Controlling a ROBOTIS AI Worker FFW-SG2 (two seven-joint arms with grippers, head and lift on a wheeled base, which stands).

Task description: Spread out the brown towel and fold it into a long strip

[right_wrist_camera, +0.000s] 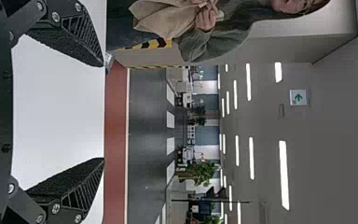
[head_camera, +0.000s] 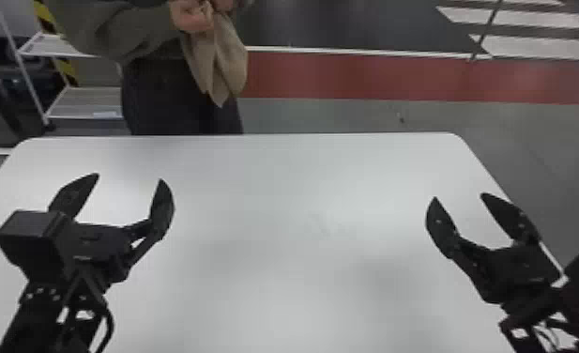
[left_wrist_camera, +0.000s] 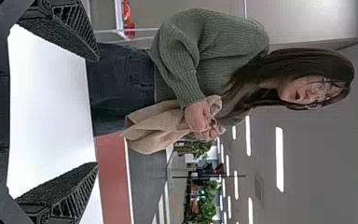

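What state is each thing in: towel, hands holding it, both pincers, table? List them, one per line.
Brown cloth towel: bunched, hanging beyond the table's far edge, not spread out.
Person's bare hands: gripping the towel.
Left black two-fingered pincer: open, holding nothing.
Right black two-fingered pincer: open, holding nothing.
White round-cornered table: flat top, standing between robot and person.
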